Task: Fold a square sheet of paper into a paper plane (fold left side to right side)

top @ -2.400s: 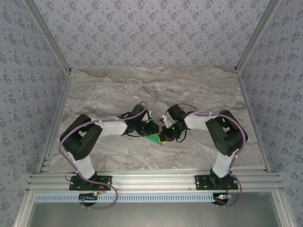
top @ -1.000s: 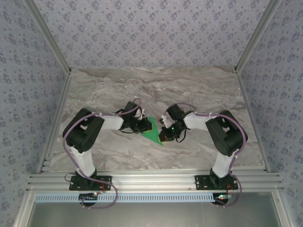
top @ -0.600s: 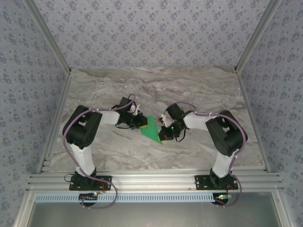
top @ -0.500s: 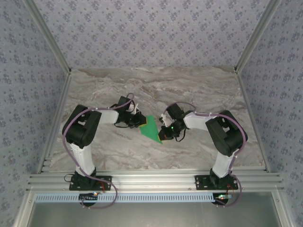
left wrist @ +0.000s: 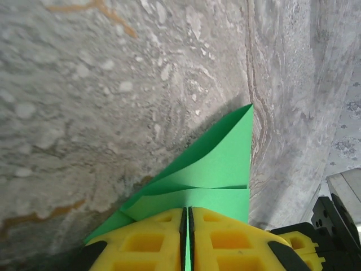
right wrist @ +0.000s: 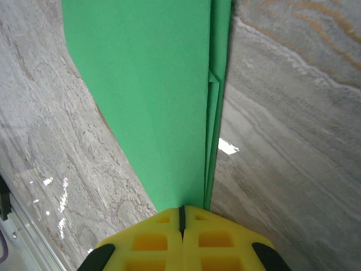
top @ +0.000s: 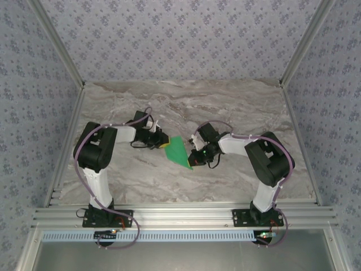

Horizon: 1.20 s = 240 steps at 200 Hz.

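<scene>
Left arm: swung outward to the left since a second ago, uncovering more of the bright green folded paper sheet (top: 177, 151). The sheet lies mid-table on the grey marbled tabletop (top: 237, 107).
Left gripper (top: 162, 144): at the sheet's left edge (a green sliver shows between the yellow fingers (left wrist: 146, 243)).
Right gripper (top: 193, 160): fingers together at the right fold; whether they pinch it, cannot tell.

Left gripper (left wrist: 186, 212) hides one edge of the paper plane (left wrist: 217, 169)

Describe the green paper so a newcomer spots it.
On the grey marble tabletop, look between the left arm and right arm. The bright green folded paper is there, a pointed wedge with both yellow jaws at its edges, the only flat sheet there.
</scene>
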Available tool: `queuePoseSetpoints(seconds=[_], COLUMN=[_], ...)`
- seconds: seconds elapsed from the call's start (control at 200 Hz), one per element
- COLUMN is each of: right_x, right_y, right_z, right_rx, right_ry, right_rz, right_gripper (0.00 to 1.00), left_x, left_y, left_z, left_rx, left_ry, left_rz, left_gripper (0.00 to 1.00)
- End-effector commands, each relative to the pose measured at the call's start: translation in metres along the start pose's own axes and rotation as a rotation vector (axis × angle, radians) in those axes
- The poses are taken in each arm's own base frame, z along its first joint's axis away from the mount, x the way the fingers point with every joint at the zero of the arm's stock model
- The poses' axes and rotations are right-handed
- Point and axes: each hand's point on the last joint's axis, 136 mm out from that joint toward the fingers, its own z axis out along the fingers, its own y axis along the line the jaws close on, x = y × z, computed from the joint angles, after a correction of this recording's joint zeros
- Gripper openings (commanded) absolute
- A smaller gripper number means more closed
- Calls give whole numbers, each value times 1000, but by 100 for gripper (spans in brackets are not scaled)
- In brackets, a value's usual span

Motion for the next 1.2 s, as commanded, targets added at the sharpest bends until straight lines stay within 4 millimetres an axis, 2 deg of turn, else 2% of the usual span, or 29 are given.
queuePoseSetpoints(seconds=[0.0, 0.34, 0.6, 0.724, 0.829, 0.939, 0.984, 1.074, 1.194], right_x=[82, 82, 67, 52, 34, 17, 10, -1, -16], right_y=[-67, -60, -45, -24, -1, 15, 15, 8, 6], right_z=[7, 8, 6, 2, -6, -21, -29, -46, -70], right_rx=[283, 270, 216, 124, 33, -20, -10, 42, 89], right_ry=[261, 264, 202, 134, 51, -47, -91, -180, -308], right_rz=[136, 123, 95, 67, 29, -3, -10, -28, -51], right_gripper=[0, 0, 0, 0, 9, 25, 33, 42, 56], left_x=[-47, -74, -85, -84, -76, -56, -47, -27, -3], left_y=[88, 85, 56, 36, 19, 5, 1, -9, -17], left_z=[-23, -33, -50, -66, -80, -91, -92, -90, -76], left_rx=[-297, -297, -253, -218, -178, -124, -98, -53, -13], left_ry=[-176, -196, -239, -271, -308, -336, -344, -353, -340], left_rz=[-35, -43, -8, 13, 23, 19, 14, 6, -5], left_gripper=[13, 14, 15, 17, 21, 26, 29, 36, 42])
